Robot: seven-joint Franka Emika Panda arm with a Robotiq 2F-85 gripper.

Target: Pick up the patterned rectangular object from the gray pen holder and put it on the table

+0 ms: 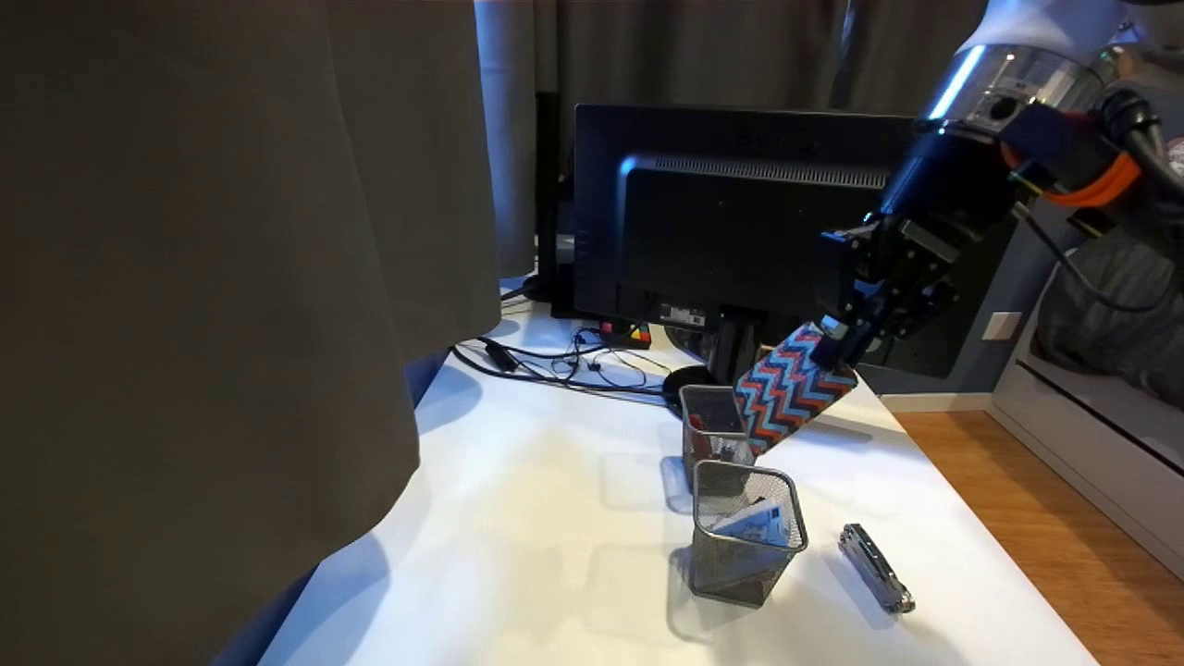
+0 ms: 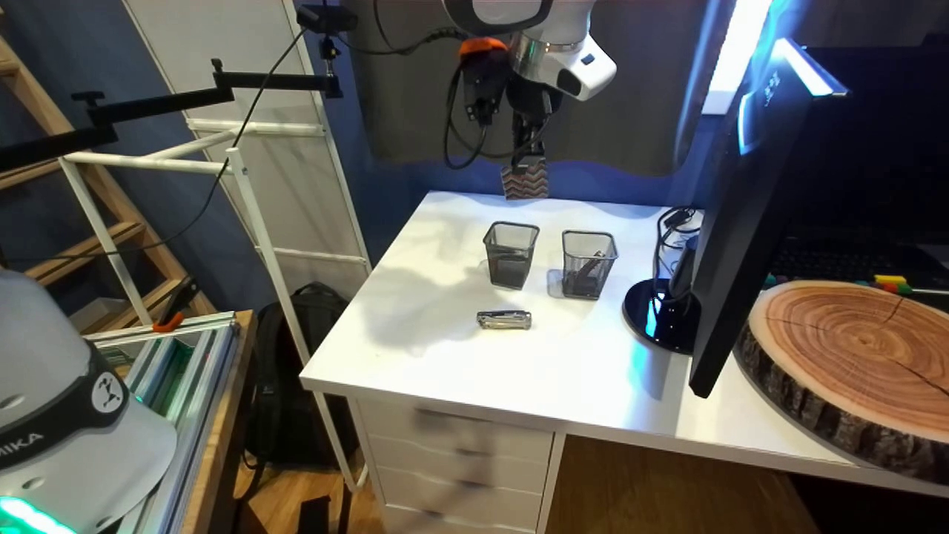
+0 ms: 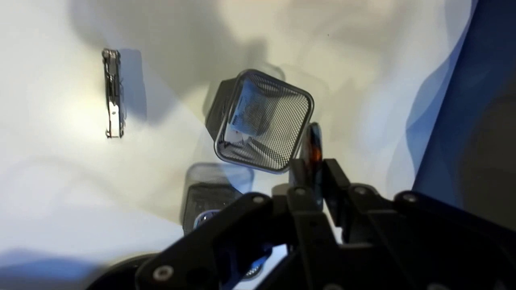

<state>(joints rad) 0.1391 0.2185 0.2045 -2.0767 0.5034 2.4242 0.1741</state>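
Holding a flat blue-and-red zigzag-patterned rectangle [image 1: 784,396] aloft in the black two-fingered gripper [image 3: 314,166]
Pinched between narrowed jaws; above the smooth white table [image 1: 546,518]; clear of the lighter-gray wire-mesh cup [image 3: 287,121]

The arm [image 1: 1045,23] slants down from the upper right of an exterior view, its silver-collared wrist [image 1: 1017,79] tilted and a black-and-orange housing [image 1: 1064,153] fixed alongside. The jaws hang in the air, clamped, their two tips close together with a narrow gap in the wrist view. In an exterior view, the white base [image 2: 81,415] stands at lower left, a green light [image 2: 31,516] glowing on it.
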